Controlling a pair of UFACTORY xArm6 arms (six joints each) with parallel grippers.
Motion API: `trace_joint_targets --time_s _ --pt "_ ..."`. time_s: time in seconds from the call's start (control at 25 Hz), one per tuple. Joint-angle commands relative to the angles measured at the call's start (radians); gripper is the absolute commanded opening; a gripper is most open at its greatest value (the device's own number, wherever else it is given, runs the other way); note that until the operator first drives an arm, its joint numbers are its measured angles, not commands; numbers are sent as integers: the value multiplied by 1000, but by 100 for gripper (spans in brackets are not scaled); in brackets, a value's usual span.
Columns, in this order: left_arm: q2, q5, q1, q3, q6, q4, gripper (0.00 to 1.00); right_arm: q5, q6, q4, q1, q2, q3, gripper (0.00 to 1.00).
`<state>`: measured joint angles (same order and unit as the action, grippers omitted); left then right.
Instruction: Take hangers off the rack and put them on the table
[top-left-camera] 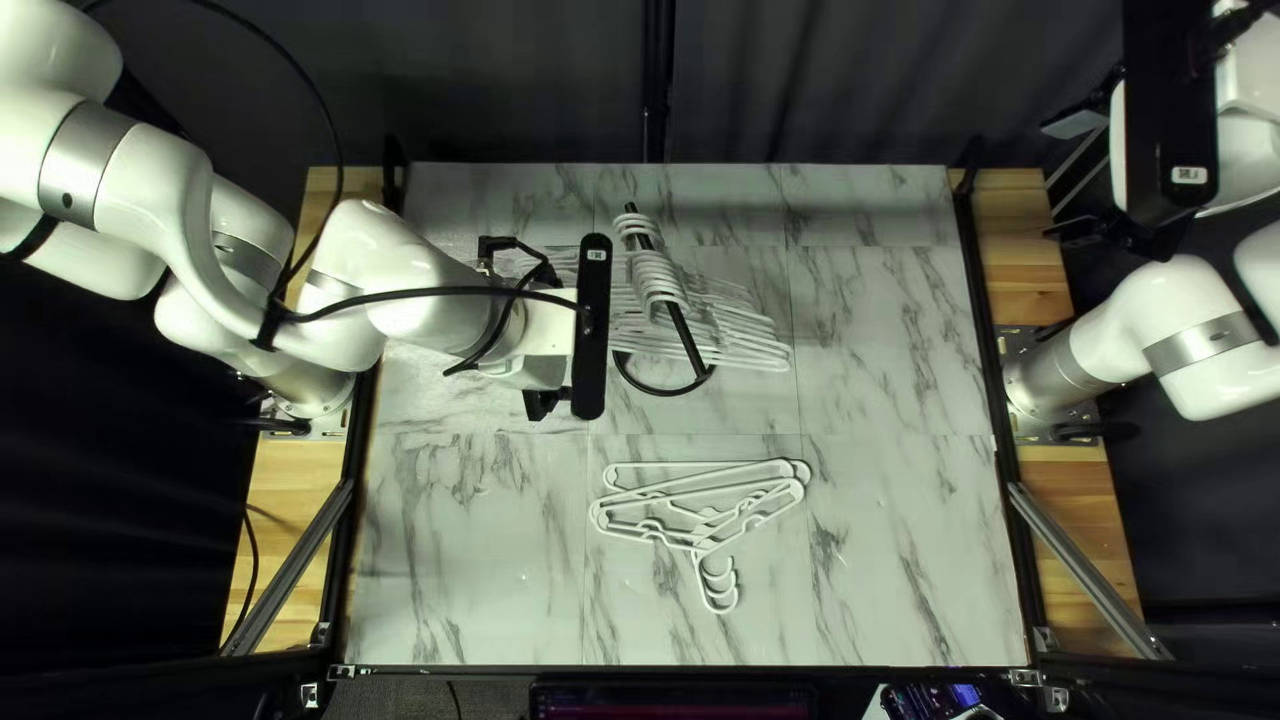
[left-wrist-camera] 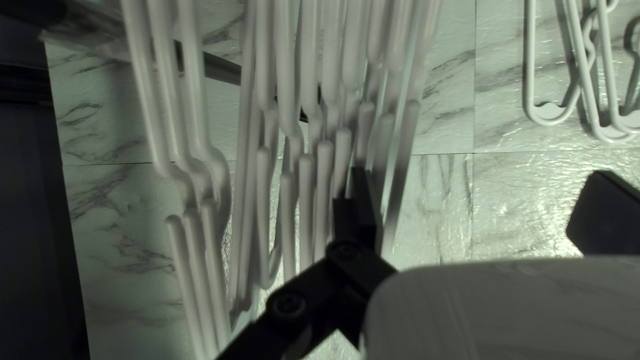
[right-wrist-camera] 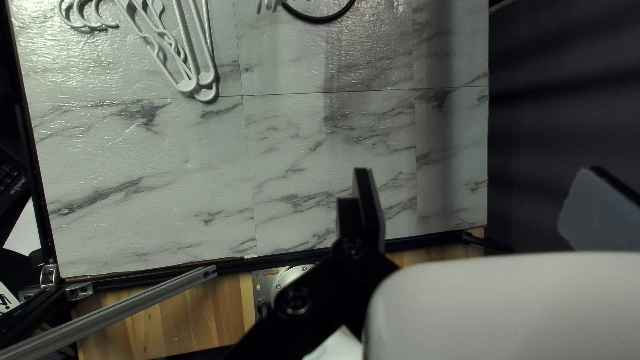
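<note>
Three white hangers [top-left-camera: 802, 471] down on the surface [top-left-camera: 907, 574], more hangers [top-left-camera: 656, 278] up on the black rack [top-left-camera: 691, 340]; left pincer [top-left-camera: 544, 403] spread beside those, right pincer [top-left-camera: 1064, 176], well apart, gaping too.

One side of my open left gripper [top-left-camera: 547, 340] crowds against hangers [top-left-camera: 656, 278] packed on the rack [top-left-camera: 688, 336]. My left arm [top-left-camera: 407, 274] bars the far half of the bench's [top-left-camera: 907, 534] left edge. Loose hangers [top-left-camera: 804, 472] block a low slide toward mid near edge. I could pass low along the right edge or near-left corner.
</note>
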<state>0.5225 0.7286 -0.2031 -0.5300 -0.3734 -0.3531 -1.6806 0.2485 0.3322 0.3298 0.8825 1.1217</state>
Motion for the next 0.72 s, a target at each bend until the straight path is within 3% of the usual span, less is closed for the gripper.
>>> trace_joint_targets --time_s 0.04,0.72 --pt "0 -5 -2 2 -2 2 100 0 0 0 0 0 0 100" --pt "5 55 -59 -40 -48 -33 100 0 0 0 0 0 0 100"
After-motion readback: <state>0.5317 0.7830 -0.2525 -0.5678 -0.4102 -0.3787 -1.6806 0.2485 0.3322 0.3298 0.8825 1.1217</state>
